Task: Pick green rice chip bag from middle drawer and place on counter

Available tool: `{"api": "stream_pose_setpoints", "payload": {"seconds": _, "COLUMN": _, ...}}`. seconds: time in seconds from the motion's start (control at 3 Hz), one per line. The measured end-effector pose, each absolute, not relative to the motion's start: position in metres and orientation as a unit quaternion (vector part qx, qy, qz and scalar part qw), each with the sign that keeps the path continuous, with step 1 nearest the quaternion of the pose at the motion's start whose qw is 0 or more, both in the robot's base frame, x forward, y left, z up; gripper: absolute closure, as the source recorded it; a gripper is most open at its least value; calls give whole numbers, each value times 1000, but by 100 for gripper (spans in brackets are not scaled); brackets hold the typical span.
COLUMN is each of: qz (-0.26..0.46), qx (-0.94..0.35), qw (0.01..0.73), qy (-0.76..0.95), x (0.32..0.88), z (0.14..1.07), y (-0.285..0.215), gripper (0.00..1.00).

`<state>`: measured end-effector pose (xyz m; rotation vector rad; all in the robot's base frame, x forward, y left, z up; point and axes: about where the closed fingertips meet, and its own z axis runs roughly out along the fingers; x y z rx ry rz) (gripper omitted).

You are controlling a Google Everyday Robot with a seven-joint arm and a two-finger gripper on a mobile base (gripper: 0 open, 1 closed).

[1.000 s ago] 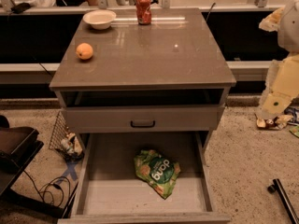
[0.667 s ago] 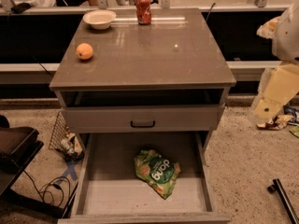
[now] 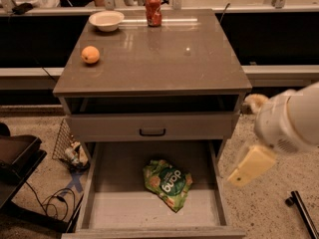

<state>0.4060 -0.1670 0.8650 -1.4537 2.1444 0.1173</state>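
The green rice chip bag [image 3: 168, 182] lies flat on the grey floor of the open middle drawer [image 3: 119, 203], right of its centre. The counter [image 3: 164, 59] tops the cabinet above it. My arm comes in from the right as a white rounded body [image 3: 289, 121]. My gripper [image 3: 251, 164] shows as a pale yellow piece just outside the drawer's right wall, above floor level and about a bag's width right of the bag. It holds nothing that I can see.
On the counter stand an orange [image 3: 90, 54], a white bowl [image 3: 106, 20] and a red can [image 3: 153, 9]. A shut drawer front with a black handle [image 3: 152, 131] sits above the open drawer. A wire basket with wrappers [image 3: 70, 148] stands on the floor left. A black bar [image 3: 301, 210] lies lower right.
My arm has moved down and to the left, from beside the counter's right edge to beside the open drawer's right wall. The bag has not moved.
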Motion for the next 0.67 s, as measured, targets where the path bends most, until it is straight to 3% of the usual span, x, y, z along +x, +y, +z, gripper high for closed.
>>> {"api": "stream_pose_setpoints", "payload": {"seconds": 0.33, "qz": 124, "qx": -515, "qw": 282, "qy": 800, "x": 393, "z": 750, "y": -129, "gripper": 0}}
{"api": "stream_pose_setpoints", "payload": {"seconds": 0.67, "qz": 144, "qx": -496, "qw": 305, "qy": 800, "x": 407, "z": 698, "y": -111, "gripper": 0}}
